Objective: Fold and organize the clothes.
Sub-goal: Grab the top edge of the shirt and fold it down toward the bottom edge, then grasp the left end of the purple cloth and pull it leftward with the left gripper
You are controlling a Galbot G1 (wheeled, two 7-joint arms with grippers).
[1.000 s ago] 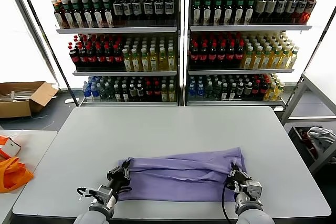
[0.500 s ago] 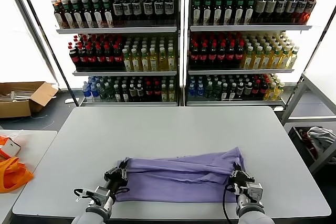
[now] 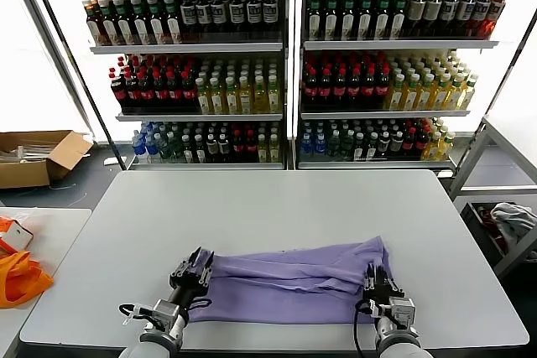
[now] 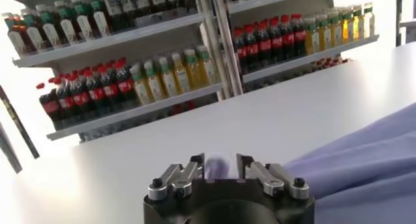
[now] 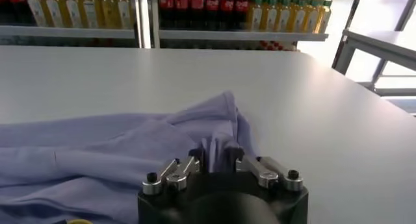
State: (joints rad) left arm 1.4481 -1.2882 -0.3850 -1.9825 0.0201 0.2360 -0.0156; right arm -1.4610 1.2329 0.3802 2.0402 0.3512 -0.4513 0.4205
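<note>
Folding: lavender T-shirt (image 3: pixel 289 282) is lying bunched along the near edge of the grey bench (image 3: pixel 277 207).
Left hand (image 3: pixel 191 269): releasing the shirt's left end, fingers opening clear of the cloth.
Right hand (image 3: pixel 377 284): releasing the right end likewise.
Tip: keeping both hands level and moving together, letting go of the fabric.
</note>
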